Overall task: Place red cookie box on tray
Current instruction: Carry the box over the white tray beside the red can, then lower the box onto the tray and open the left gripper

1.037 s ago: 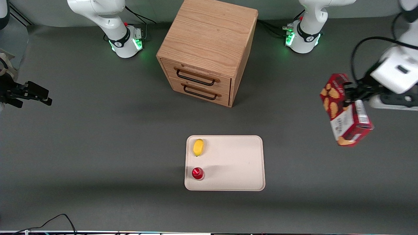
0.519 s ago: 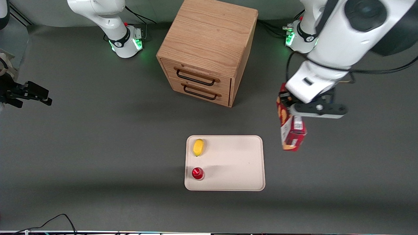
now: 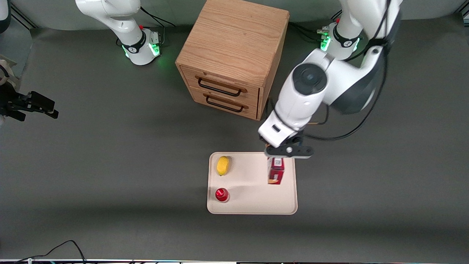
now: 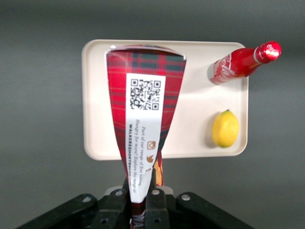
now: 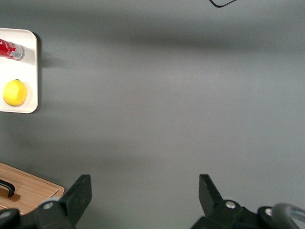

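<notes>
A dark grey table [image 3: 110, 165] carried everything, with a two-drawer wooden cabinet [image 3: 234, 55] standing farther from the front camera than the tray [image 3: 253, 205]. Half a second before, we had the gripper [image 3: 284, 151] and its load out over bare table toward the working arm's end, clear of the tray's rim; a full second before, it was farther out still. By this moment we had swung it in over the tray, at the end nearest the working arm.

Our jaws were clenched on the narrow upper edge of the red cookie box [image 4: 143, 114], which hung straight down below them, edge-on, its white label panel with the printed code facing the wrist camera. In the front view the box [image 3: 275, 172] showed just beneath the gripper, over the tray's bare surface. Its lower end was not touching the tray but hanging well above it.

Well apart from the jaws, at the tray's other end, sat a lemon [image 3: 222, 165] and a red bottle [image 3: 221, 194].

We judged the carry essentially finished: what remained was to lower, let go and withdraw. Released on edge, the tall thin box might topple.
</notes>
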Motion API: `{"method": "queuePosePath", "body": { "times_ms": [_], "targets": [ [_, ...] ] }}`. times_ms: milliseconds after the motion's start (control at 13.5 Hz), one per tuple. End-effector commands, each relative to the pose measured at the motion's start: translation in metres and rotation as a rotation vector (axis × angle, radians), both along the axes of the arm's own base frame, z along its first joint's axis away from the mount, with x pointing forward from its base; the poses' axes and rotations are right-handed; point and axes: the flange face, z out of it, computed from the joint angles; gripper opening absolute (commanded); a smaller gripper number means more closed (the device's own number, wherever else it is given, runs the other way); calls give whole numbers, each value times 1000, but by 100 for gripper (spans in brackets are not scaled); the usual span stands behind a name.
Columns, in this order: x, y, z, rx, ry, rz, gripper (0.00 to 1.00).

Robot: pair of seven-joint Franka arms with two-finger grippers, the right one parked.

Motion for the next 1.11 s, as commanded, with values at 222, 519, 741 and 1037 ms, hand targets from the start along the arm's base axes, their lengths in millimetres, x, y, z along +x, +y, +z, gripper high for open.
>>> {"method": "queuePosePath", "body": {
  "times_ms": [222, 519, 741, 1037],
  "targets": [
    [41, 21, -47, 58, -96, -25, 0],
    [53, 27, -92, 69, -82, -35, 0],
    [57, 33, -118, 85, -69, -47, 0],
    [65, 47, -139, 107, -59, -86, 0]
  ]
}}
